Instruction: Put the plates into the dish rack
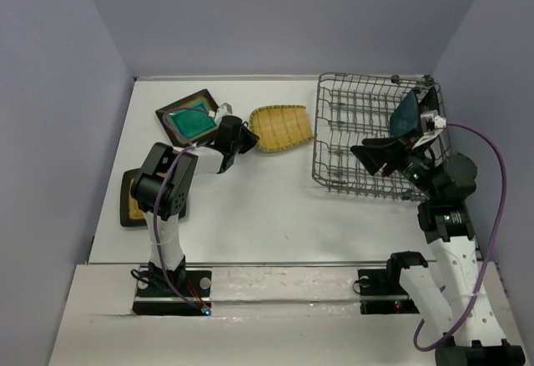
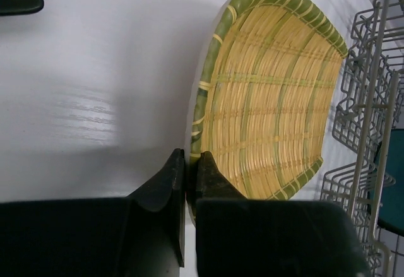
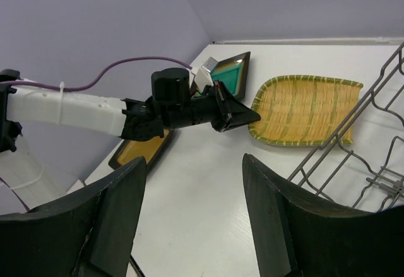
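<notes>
Starting near-left: mustard-centre plate [image 1: 129, 203] lies flat on the surface [image 1: 275, 208], partly under the left arm, not yet loaded. Left gripper [image 2: 189, 176] is pinched on the rim of the yellow plate [image 2: 271, 100], which lies just left of the dish rack [image 1: 350, 132]. Right gripper [image 3: 192, 163] hangs wide open and empty at the rack's near side. Plain teal plate [image 1: 406, 114] stands on edge in the rack's far-right corner beside a dark one, so two are loaded. Far left, teal-centre plate [image 1: 190, 120] waits on the surface. No floral plate in view.

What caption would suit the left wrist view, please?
Left gripper pinches the rim of the yellow woven plate beside the dish rack.
</notes>
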Tool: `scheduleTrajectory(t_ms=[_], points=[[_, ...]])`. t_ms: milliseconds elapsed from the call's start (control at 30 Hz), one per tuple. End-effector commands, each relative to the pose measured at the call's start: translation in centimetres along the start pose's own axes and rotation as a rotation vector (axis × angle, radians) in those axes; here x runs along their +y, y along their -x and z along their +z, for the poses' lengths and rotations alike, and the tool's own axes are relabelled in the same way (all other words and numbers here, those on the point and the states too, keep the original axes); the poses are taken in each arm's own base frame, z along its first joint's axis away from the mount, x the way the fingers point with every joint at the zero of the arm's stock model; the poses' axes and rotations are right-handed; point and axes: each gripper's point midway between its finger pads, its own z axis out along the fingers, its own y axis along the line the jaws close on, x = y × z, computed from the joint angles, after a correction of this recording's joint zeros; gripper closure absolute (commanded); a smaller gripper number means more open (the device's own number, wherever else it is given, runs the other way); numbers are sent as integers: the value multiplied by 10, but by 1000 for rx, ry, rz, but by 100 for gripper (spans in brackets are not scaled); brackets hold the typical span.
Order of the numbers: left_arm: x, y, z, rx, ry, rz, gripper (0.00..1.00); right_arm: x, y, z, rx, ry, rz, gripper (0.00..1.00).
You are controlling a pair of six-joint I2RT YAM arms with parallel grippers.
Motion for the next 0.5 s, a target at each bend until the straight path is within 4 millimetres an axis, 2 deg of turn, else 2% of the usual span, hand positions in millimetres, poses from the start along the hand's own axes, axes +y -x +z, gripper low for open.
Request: scheduleTrajectory(t_ms=[0, 167, 200, 233, 267, 300, 367, 400, 433, 467], points=[[-13, 19, -13, -68, -27, 34, 94, 5, 4, 4, -8, 39, -9, 33], [-15, 21, -54, -105, -40, 56, 94, -8, -7, 13, 25, 29, 10, 33], [-14, 23, -61, -116, -38, 62, 94, -10, -14, 19, 56, 35, 27, 34], [-5, 16, -69, -112, -21, 72, 94, -8, -16, 23, 69, 49, 27, 34], [-14, 31, -85, -163, -36, 81, 94, -8, -20, 28, 85, 53, 31, 34], [-14, 34, -92, -178, -32, 87, 94, 2, -32, 35, 129, 85, 26, 35], [-19, 47, -117, -230, -28, 121, 94, 2, -38, 53, 149, 56, -18, 33], [-21, 49, -125, -239, -25, 137, 94, 7, -43, 59, 167, 62, -34, 32], [-17, 47, -133, -228, -1, 158, 94, 21, -54, 65, 205, 93, -45, 31], [-31, 56, -150, -255, -35, 169, 94, 21, -54, 77, 215, 80, -56, 29]])
